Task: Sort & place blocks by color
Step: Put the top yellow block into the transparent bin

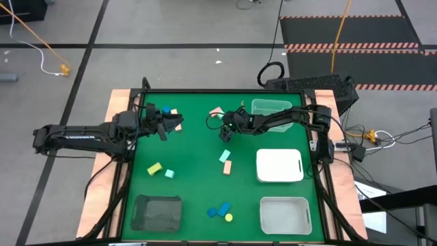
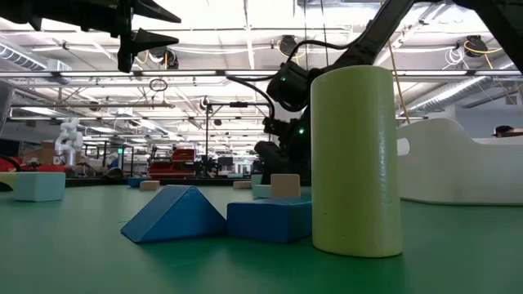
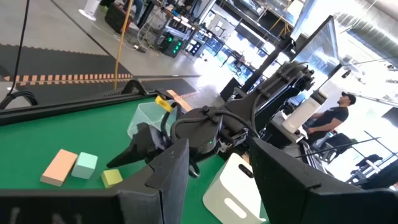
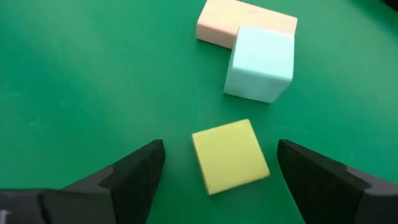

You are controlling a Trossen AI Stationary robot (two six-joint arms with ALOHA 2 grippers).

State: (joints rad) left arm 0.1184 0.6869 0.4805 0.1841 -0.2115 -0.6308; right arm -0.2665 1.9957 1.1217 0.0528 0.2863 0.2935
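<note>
Right wrist view: we see the right gripper (image 4: 217,171) spread wide over a yellow cube (image 4: 230,156) on the green table (image 4: 74,74), near its middle. Just beyond, a mint cube (image 4: 260,62) touches a salmon bar (image 4: 233,22). Our left gripper (image 1: 164,124) hovers open near the far-left corner.

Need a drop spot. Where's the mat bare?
Bare: mat centre, between the yellow block and mint block; also the strip between dark tray and blue blocks. Crowded: far edge, around left gripper and right gripper.
</note>
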